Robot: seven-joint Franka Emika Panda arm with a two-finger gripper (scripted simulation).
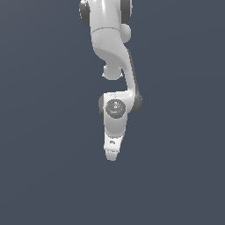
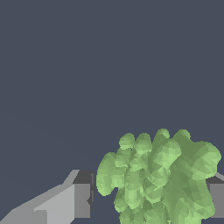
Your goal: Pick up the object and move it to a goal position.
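Object [image 2: 157, 179] between hand's [image 2: 148, 199] fingers [image 2: 81, 200]

The small light-green, lumpy, bumpy-edged blob [image 2: 157, 179] fills the wrist view's foreground, its surface a cluster of rounded knobs (faceted, shaded darker toward one side). Irregular outline. Not discernible in the exterior view.

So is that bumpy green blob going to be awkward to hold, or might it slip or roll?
Probably a bit awkward: the blob is all lumps, so the fingers would touch only bumps, not flat faces. It could twist or slip slightly. It looks unlikely to roll far, being so irregular. Whether it is squeezed yet, I cannot tell.
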